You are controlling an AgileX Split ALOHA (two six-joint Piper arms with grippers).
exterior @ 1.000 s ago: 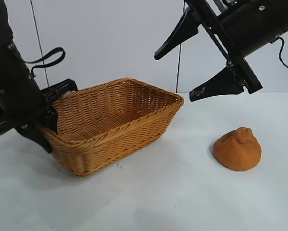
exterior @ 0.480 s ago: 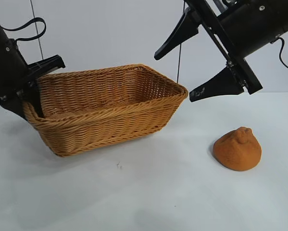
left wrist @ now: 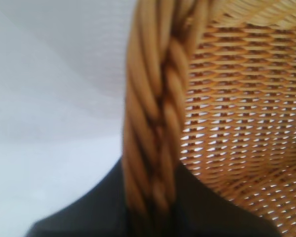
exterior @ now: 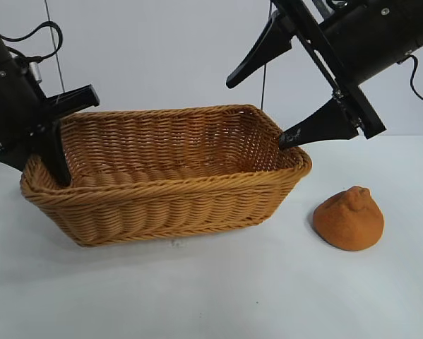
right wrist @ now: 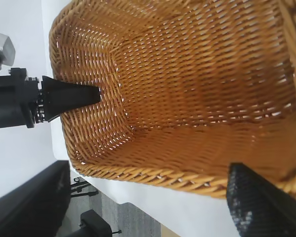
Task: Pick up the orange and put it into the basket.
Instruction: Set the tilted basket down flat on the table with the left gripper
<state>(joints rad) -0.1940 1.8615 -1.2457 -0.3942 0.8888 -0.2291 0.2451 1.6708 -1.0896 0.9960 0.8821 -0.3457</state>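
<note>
The wicker basket sits on the white table at left centre, long side facing the camera. My left gripper is shut on the braided rim at the basket's left end, one finger inside and one outside; the left wrist view shows the rim clamped between the dark fingers. The orange, a rusty lump with a knobby top, lies on the table right of the basket, untouched. My right gripper hangs open and empty above the basket's right end, its lower fingertip just over the rim. The right wrist view looks into the empty basket.
The white table extends in front of the basket and around the orange. The right wrist view shows the table's near edge, with a dark stand on the floor beyond it.
My left gripper has swung and pulled the basket by its rim, so it now lies broadside with its right end under the right gripper. The right arm and the orange have not moved.
</note>
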